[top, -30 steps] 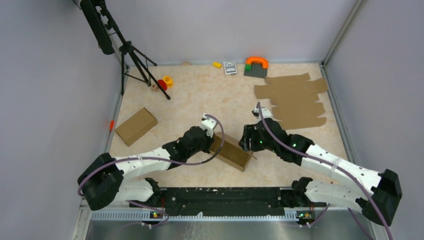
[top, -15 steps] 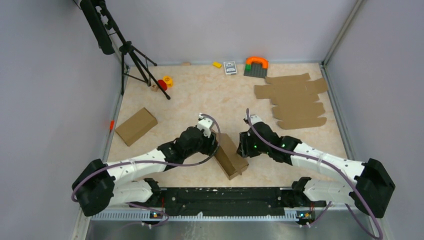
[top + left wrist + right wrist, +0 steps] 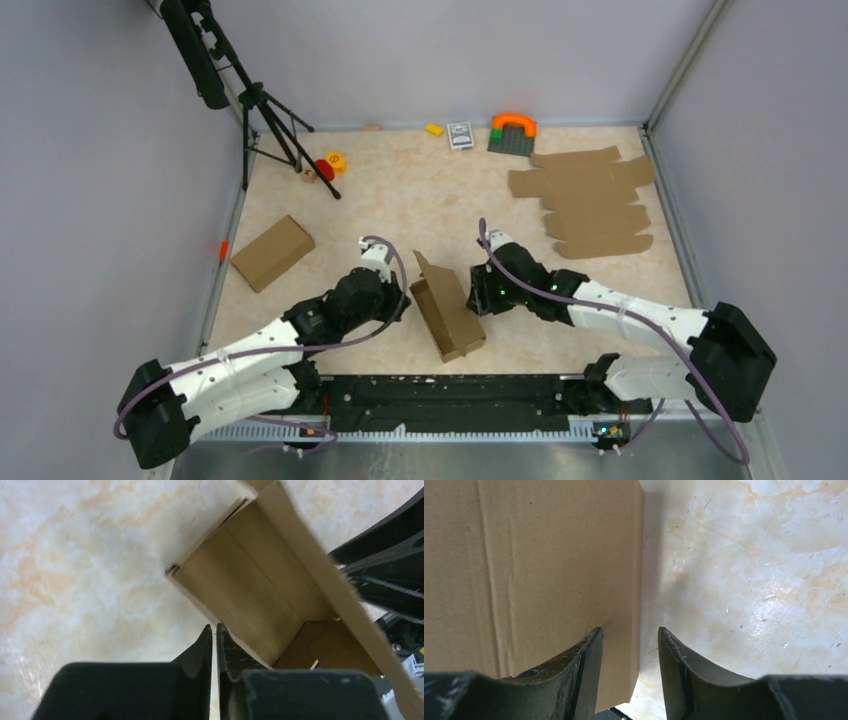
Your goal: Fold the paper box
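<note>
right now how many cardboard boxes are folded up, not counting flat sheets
2. A closed box lies at the left. A half-folded box, its top open, sits in the near middle. The flat sheets at the far right are not counted. None seems hidden.

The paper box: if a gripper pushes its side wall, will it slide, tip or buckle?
Probably light: the paper box is thin cardboard, empty inside. Low and long on a smooth table, it likely slides or swivels rather than tips. Its upright flap would probably bend.
</note>
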